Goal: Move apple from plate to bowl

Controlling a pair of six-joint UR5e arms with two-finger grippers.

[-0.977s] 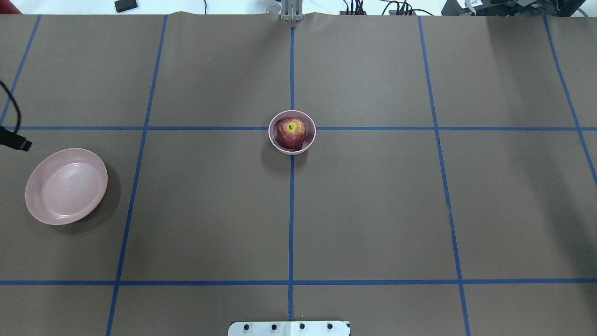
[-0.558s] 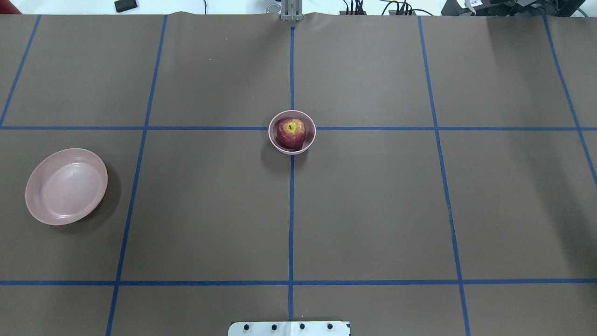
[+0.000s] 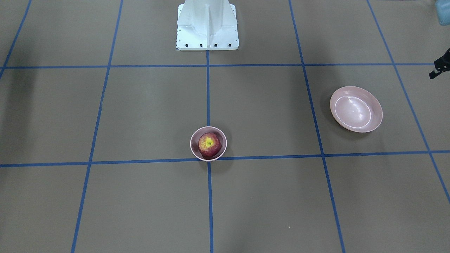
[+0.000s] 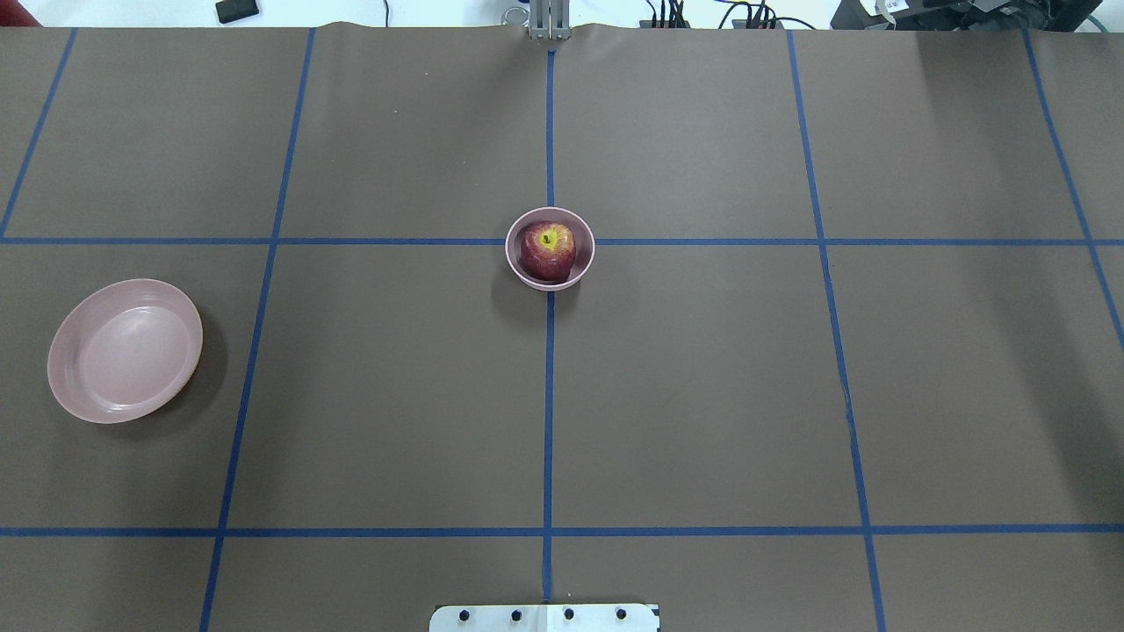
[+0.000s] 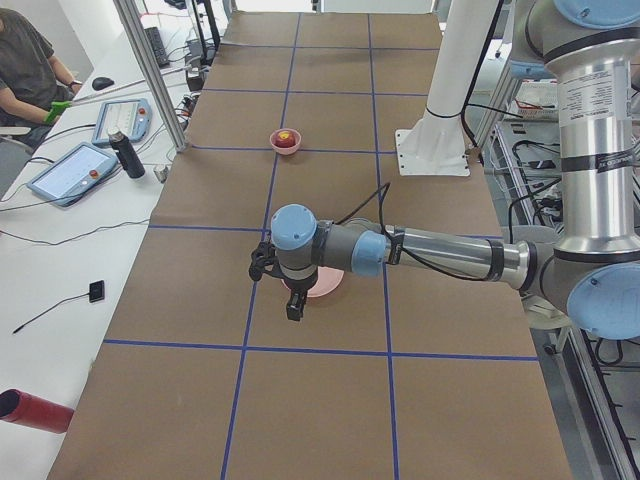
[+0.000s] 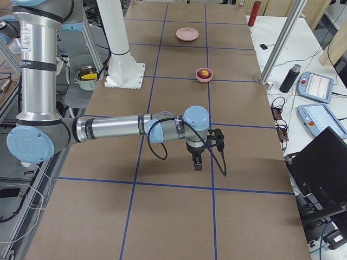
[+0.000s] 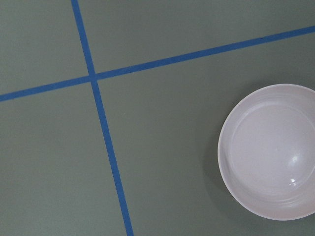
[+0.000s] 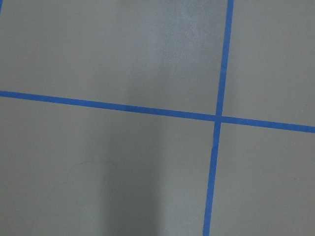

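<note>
The dark-red apple [image 4: 548, 249] sits inside the small deep pink bowl [image 4: 515, 268] at the table's centre; it also shows in the front view [image 3: 209, 144]. The wide pink plate [image 4: 125, 349] lies empty at the overhead view's left and shows in the left wrist view [image 7: 269, 152]. My left gripper [image 5: 292, 308] hangs beside the plate. My right gripper [image 6: 196, 162] hangs far from both vessels. Both grippers show only in the side views, and both are open.
Blue tape lines grid the brown table. The robot's white base [image 3: 207, 24] stands at the table's edge. A black part of the left arm [image 3: 439, 67] pokes in at the front view's right edge. Tablets and a bottle [image 6: 290, 78] sit on a side bench.
A black part of the left arm stood at the overhead view's left edge one second ago and has moved out of that view. Apple, bowl and plate have not moved.
</note>
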